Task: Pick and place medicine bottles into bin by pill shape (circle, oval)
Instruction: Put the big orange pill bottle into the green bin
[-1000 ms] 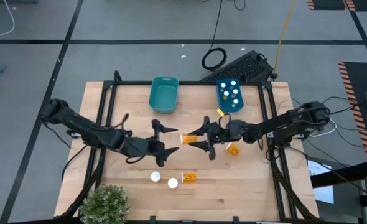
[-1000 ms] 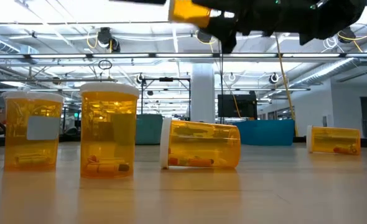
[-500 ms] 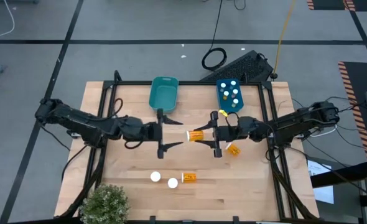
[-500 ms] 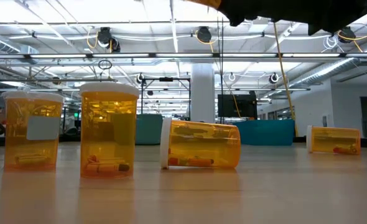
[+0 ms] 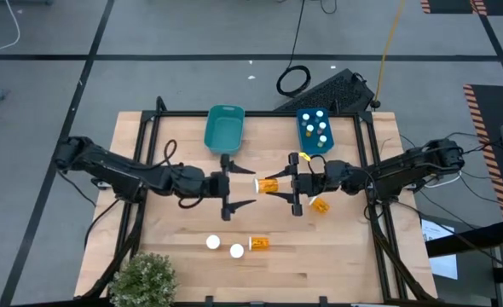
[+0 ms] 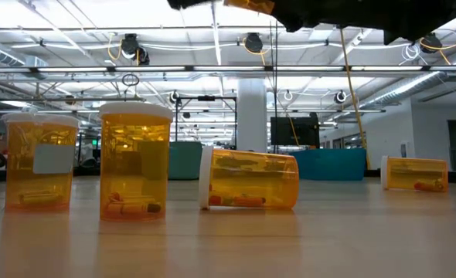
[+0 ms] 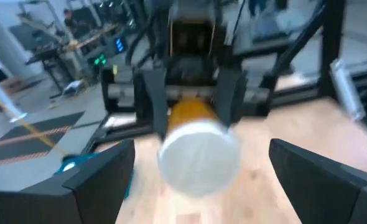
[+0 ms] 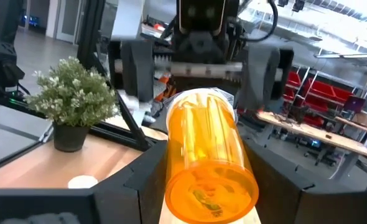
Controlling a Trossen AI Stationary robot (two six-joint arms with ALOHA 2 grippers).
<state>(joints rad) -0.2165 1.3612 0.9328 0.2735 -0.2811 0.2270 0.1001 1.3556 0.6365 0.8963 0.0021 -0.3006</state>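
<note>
Held bottle [image 5: 269, 184]: one orange medicine bottle is carried above the middle of the desk [image 5: 337, 256], clear of the surface, on the near side of the two bins. The right gripper [image 5: 295, 183] has its fingers [image 8: 140, 180] pinching the orange body. The bottle's long axis lies level and runs in line with both arms, white cap pointing at the left arm and orange base toward the right wrist.

Left gripper [image 5: 227, 182]: fingers [image 7: 93, 177] spread wide, one on either side of the capped end without touching it. In the left wrist view the white cap [image 7: 199, 155] sits centred in the gap, facing the camera squarely. The left gripper is just beside the cap; the two grippers face each other along the bottle's axis.

Judgement: this reads as a hand-over or an inspection of the pills. Any grasp by the left arm turns on that shared axis; the spread fingers need only advance along it and press in on the cap end. Misalignment would push the bottle deeper into the right grip.

Landmarks: the teal bin [image 5: 224, 130] stands beyond the left gripper, apparently empty; the blue bin [image 5: 303, 136] beyond the right gripper holds several capped bottles.

Remaining bottles: three [image 5: 259, 244] lie nearer the front edge than the held bottle, and one [image 5: 320, 205] lies just beside the right gripper.
</note>
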